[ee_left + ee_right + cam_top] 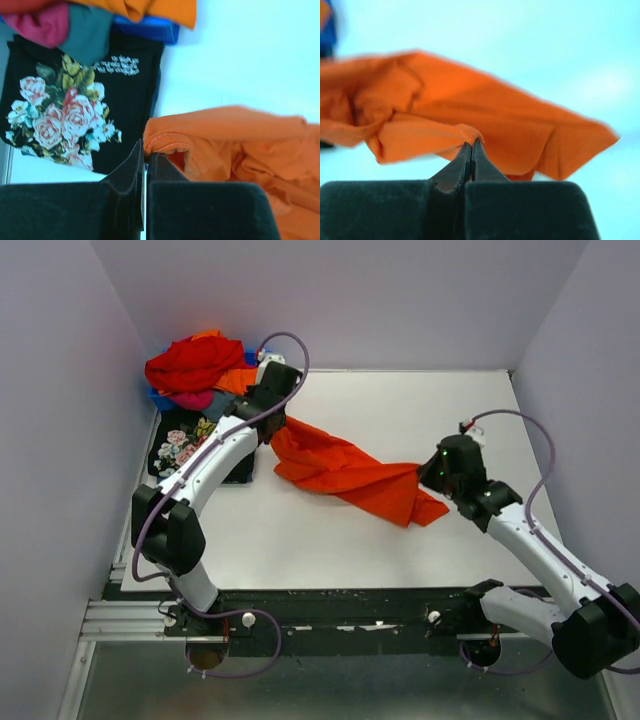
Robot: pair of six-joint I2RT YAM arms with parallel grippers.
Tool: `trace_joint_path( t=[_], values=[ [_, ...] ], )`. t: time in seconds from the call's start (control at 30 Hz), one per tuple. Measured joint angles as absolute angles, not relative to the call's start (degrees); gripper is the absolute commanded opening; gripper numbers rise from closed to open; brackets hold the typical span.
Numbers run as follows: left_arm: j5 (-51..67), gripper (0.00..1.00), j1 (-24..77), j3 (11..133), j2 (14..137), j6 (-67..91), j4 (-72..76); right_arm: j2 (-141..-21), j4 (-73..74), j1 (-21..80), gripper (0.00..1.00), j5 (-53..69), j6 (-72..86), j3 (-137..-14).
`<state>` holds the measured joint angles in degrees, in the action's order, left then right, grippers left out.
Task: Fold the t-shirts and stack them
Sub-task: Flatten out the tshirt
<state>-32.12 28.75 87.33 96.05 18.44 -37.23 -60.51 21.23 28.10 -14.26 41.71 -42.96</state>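
**One Shirt Folded, One in Hand, a Heap to Go**

In the overhead view the orange t-shirt [345, 472] stretches slantwise across the middle of the frame, held at both ends. The left gripper [145, 151] is pressed together on a hemmed edge at the shirt's upper-left end. The right gripper [471, 146] pinches a small fold of cloth at the lower-right end, its fingers tight together. Between the two the shirt is bunched and wrinkled, not spread flat on the white table [420, 400]. Folding of this shirt seems barely begun.

At the left edge of the frame lies the black rose-print t-shirt [183, 448]. It is flat and roughly squared, so it looks already folded and probably marks the bottom of the stack. Behind it, in the upper left corner, a heap of t-shirts [195, 362] in red, orange, pink and grey spills over a blue bin [150, 29], all crumpled. On this showing one shirt is done, one is in hand, and several are left.
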Motion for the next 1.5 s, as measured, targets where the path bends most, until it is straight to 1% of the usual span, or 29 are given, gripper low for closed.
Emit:
trace_joint_path(
  t=[0.07, 0.17, 0.3, 0.43, 0.53, 0.6, 0.67, 0.77, 0.87, 0.9, 0.93, 0.97, 1.03, 1.07, 1.13, 1.33, 1.5],
  values=[
    [-31.05, 0.00, 26.46, 91.44, 96.27, 18.81, -38.33, -60.55, 22.39, 22.41, 0.01, -14.28, 40.47, -47.64],
    [-29.52, 0.00, 24.18, 96.25, 96.33, 19.38, -39.64, -60.93, 24.45, 16.80, 0.01, -14.11, 38.92, -55.51],
    [-28.05, 0.00, 21.76, 100.64, 95.96, 20.03, -41.39, -60.25, 27.64, 14.26, 0.01, -13.98, 36.40, -64.97],
    [-27.59, 0.00, 20.23, 99.94, 92.73, 20.56, -42.92, -57.08, 32.10, 13.15, 0.01, -13.47, 33.89, -71.68],
    [-27.38, 0.00, 19.44, 95.20, 87.55, 21.63, -42.70, -52.62, 35.33, 12.25, 0.01, -13.76, 32.88, -74.00],
    [-26.68, 0.00, 19.27, 91.07, 84.40, 22.39, -42.13, -49.30, 36.75, 12.25, 0.01, -13.78, 32.91, -73.63],
    [-25.15, 0.00, 19.18, 85.19, 80.95, 23.51, -40.14, -45.04, 37.08, 12.25, 0.01, -13.37, 33.10, -70.74],
    [-21.69, 0.00, 19.16, 74.56, 77.19, 25.36, -36.42, -37.91, 37.45, 12.25, 0.01, -11.11, 34.70, -61.69],
    [-18.87, 0.00, 19.20, 67.05, 77.56, 26.65, -34.39, -33.41, 40.25, 12.14, 0.01, -9.61, 38.46, -49.63],
    [-18.33, 0.10, 19.20, 65.87, 78.39, 26.94, -34.30, -32.45, 41.74, 12.16, 0.01, -9.56, 39.72, -45.91],
    [-17.93, 0.37, 19.18, 65.04, 79.50, 27.18, -34.11, -31.42, 43.35, 12.14, 0.01, -9.54, 41.17, -41.85],
    [-17.37, 0.59, 19.18, 64.73, 80.82, 27.29, -33.89, -30.65, 44.73, 12.14, 0.01, -9.52, 42.28, -38.92],
    [-16.60, 0.86, 19.33, 64.82, 82.83, 27.53, -32.84, -29.08, 46.76, 12.14, 0.01, -9.41, 43.77, -35.33],
    [-16.36, 0.89, 19.42, 64.84, 83.18, 27.73, -32.42, -28.58, 46.92, 12.14, 0.01, -9.17, 44.27, -34.26],
    [-17.45, 0.89, 20.80, 65.23, 83.13, 27.66, -32.38, -27.83, 46.83, 12.14, 0.01, -8.45, 45.17, -33.43],
    [-19.64, 0.87, 30.74, 69.43, 82.13, 27.88, -32.60, -29.32, 44.23, 12.12, 0.01, -6.20, 46.63, -30.59],
    [-17.80, 0.90, 36.93, 68.07, 80.68, 28.12, -31.53, -31.64, 42.46, 11.99, 0.01, -4.67, 46.92, -29.06]
  ],
)
